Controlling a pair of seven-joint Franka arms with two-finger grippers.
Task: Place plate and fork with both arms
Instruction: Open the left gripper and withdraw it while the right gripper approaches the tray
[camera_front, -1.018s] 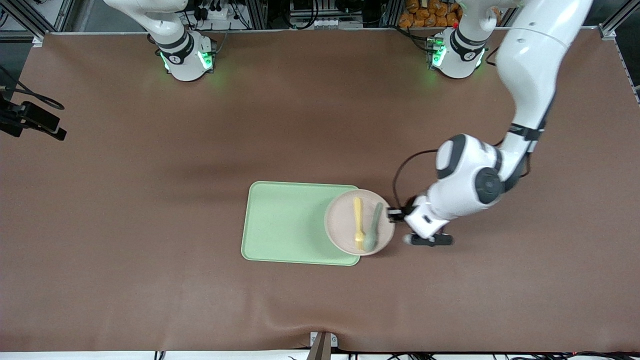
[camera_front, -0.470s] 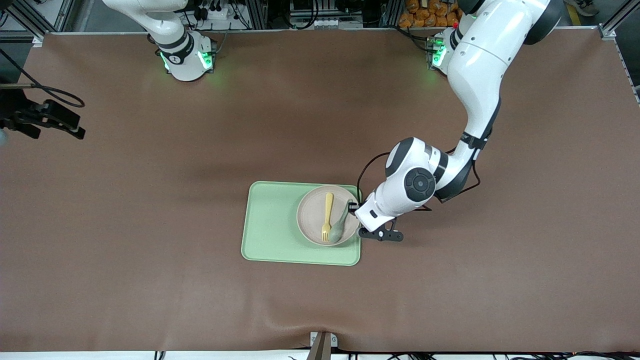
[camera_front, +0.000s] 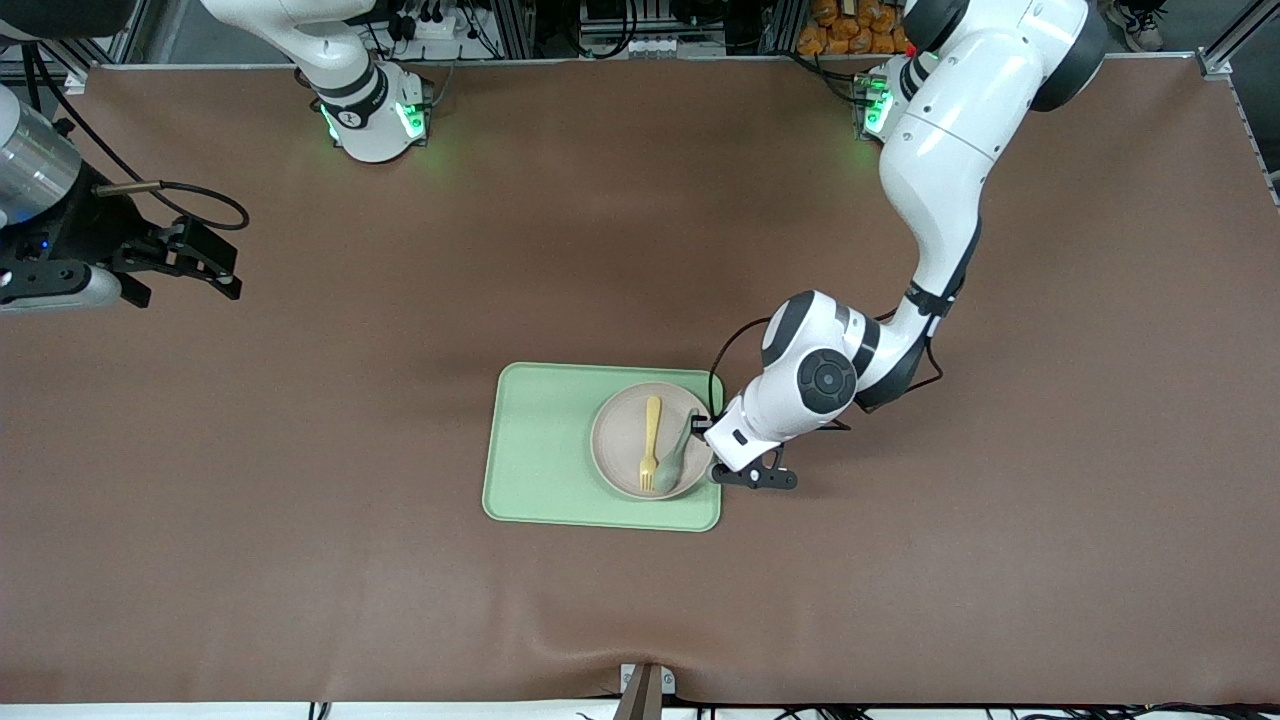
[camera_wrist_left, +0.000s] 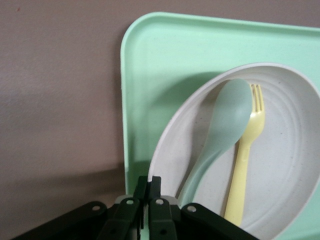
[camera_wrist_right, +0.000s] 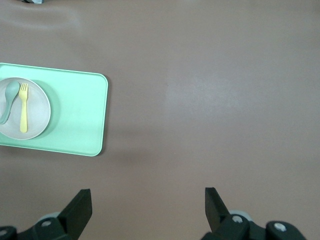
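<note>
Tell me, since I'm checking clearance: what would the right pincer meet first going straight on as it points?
Probably only bare table: the open right pincer faces brown mat, with the tray off to the side. Depth is unclear.

table (camera_front: 300, 560): plain matte brown | tray (camera_front: 545, 450): light mint green, unpatterned | plate (camera_front: 618, 445): pale beige-pink, faintly speckled | fork (camera_front: 650, 440): pale yellow | spoon (camera_front: 676, 455): muted grey-green | arms (camera_front: 950, 130): glossy white, black joints, green-lit bases | left claw (camera_wrist_left: 148, 195): black | right claw (camera_wrist_right: 148, 207): black
</note>
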